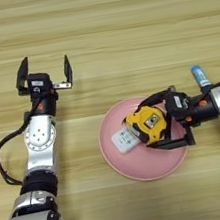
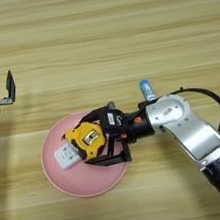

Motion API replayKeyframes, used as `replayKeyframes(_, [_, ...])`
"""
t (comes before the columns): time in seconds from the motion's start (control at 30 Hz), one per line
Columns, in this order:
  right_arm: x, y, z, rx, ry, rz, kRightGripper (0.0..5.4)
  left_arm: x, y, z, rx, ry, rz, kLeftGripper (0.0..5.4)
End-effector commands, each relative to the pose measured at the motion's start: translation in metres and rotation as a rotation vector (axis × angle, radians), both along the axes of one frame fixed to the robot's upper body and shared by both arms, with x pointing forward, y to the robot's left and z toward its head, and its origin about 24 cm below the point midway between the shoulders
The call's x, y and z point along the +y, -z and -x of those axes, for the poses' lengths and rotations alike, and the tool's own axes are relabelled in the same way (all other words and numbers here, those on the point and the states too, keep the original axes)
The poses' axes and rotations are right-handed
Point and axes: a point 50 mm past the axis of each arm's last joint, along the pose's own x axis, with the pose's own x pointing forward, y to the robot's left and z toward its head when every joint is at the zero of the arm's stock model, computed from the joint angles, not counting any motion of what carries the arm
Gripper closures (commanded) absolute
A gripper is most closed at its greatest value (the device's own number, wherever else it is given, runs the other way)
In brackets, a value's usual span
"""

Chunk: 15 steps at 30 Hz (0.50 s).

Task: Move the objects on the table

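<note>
The pink plate (image 1: 142, 170) lies lowest on the light wood-grain table (image 1: 110, 41), and everything else can be placed from it. On its middle sits the yellow-black tape measure (image 1: 149, 123), standing over the plate's centre. Under the tape measure's left side lies the white remote (image 1: 124, 141), only one end showing, also on the plate; the tape measure rests partly on it.

The right gripper (image 2: 94, 140) reaches in over the plate from the plate's right side. Its two black fingers straddle the tape measure, one along the far edge and one along the near edge, spread about as wide as the case. Whether they press on the case or stand just clear of it cannot be told. The silver right arm runs off toward the lower right, away from the plate.

The small blue-and-white tube (image 2: 147, 90) lies on the bare wood just beyond the plate's upper right rim, beside the right wrist, its blue cap pointing away from the plate.

The left gripper (image 1: 44, 72) sits well to the upper left of the plate, above the table, fingers spread wide with nothing between them.
</note>
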Motion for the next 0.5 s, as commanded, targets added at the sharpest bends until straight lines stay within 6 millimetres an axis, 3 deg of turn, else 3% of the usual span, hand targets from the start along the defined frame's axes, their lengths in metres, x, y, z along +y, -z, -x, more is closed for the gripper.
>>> replayKeyframes(0.03, [-0.003, -0.001, -0.003, 0.033, -0.032, 0.029, 0.65, 0.0, -0.002, 0.0, -0.011, -0.001, -0.005, 0.0])
replayKeyframes(0.5, [-0.011, 0.009, 0.006, 0.133, -0.09, 0.074, 0.65, 0.0, -0.002, 0.001, -0.01, 0.001, -0.005, 0.0])
